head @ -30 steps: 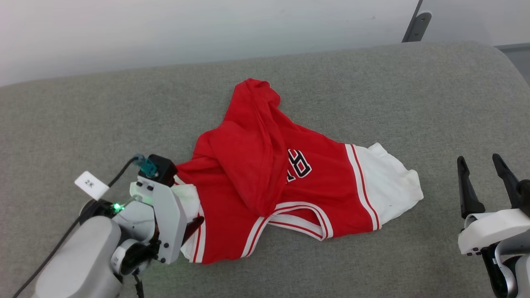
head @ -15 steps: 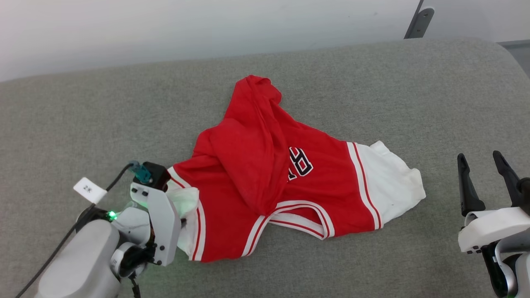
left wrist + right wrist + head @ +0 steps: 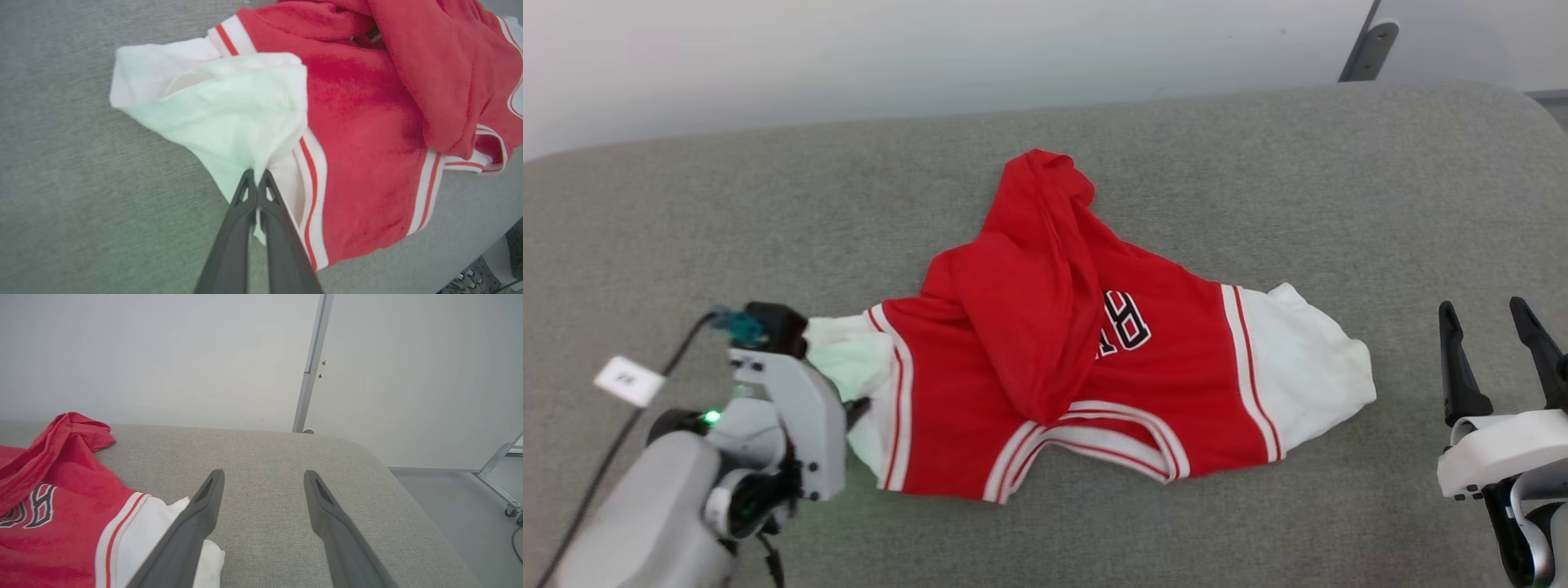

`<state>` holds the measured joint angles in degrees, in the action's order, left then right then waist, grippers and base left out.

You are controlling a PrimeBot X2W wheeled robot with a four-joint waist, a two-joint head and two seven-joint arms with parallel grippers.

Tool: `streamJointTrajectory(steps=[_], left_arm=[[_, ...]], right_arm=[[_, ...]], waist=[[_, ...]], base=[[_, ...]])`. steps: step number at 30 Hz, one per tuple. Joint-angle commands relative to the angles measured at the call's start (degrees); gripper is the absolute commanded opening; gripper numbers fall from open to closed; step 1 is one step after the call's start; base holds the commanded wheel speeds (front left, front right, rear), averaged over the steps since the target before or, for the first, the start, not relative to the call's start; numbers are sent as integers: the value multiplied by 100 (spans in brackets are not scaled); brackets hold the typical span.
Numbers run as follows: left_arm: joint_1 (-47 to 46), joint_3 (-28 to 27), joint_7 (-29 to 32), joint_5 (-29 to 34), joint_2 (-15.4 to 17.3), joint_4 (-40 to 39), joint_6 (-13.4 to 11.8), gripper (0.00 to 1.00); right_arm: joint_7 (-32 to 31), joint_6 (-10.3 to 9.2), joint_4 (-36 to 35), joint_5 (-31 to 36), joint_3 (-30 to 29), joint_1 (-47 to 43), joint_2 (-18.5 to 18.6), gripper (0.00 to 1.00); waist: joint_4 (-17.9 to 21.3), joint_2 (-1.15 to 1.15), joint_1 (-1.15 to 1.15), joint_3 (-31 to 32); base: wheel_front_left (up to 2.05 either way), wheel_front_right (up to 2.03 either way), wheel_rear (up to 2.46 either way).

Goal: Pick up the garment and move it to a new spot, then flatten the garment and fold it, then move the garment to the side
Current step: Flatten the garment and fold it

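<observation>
The garment point(image 3: 1045, 351) lies crumpled near the middle of the grey fabric-covered counter point(image 3: 1258, 163). Its red body is doubled over itself in a thick fold, and one white sleeve is spread toward each side. My left gripper point(image 3: 256, 179) is clamped on the edge of the white sleeve point(image 3: 229, 122) on my left, fingers pressed together with cloth pinched between them. The right gripper point(image 3: 1494, 343) hovers off to my right, jaws wide apart and holding nothing, clear of the other sleeve point(image 3: 1315, 367).

I judge we are already at the smoothing. I have a grip, but the shirt rests on the counter unflattened, so the rest of the smoothing, the fold and the final shift aside all remain.

The black-and-white chest lettering point(image 3: 1125, 320) is half buried under the fold, so I cannot read it whole. A white tag point(image 3: 627, 380) on the left arm's cable carries marks too small to read.
</observation>
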<state>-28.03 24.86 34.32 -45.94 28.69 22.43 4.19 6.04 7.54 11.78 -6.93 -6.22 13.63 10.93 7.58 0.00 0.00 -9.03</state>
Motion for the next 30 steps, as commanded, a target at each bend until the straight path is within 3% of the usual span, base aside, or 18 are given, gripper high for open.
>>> streamJointTrajectory(steps=[1, 8, 14, 17, 18, 19, 30], left_arm=[[158, -130, -68, -97, 89, -84, -90, 0], [703, -667, -372, -514, 264, -530, -318, 0], [1065, -802, -553, -600, 306, -729, -374, 3], [1186, -772, -662, -514, 328, -761, -361, 49], [1198, -755, -701, -470, 349, -761, -350, 79], [1204, -734, -729, -437, 358, -758, -334, 100], [717, -498, -186, -216, 595, -966, -418, 100]], right_arm=[[-13, -10, -21, 32, -29, -58, -9, 100], [-40, -10, -42, 14, -77, -126, -36, 100], [-77, -10, -68, -22, -68, -122, -4, 100], [-93, -10, -91, -28, -41, -119, 2, 100], [-92, -10, -97, -25, -30, -115, 4, 100], [-90, -10, -102, -23, -22, -109, 5, 100], [65, -10, -245, -2, 119, -24, 8, 100]], waist=[[-61, 0, 0, 30], [-252, 0, 0, 83], [-360, 0, 0, 82], [-408, 0, 0, 76], [-419, 0, 0, 75], [-429, 0, 0, 75], [-392, 0, 0, 137]], base=[[0, 0, 0], [0, 0, 0], [0, 0, 0], [0, 0, 0], [0, 0, 0], [0, 0, 0], [0, 0, 0]])
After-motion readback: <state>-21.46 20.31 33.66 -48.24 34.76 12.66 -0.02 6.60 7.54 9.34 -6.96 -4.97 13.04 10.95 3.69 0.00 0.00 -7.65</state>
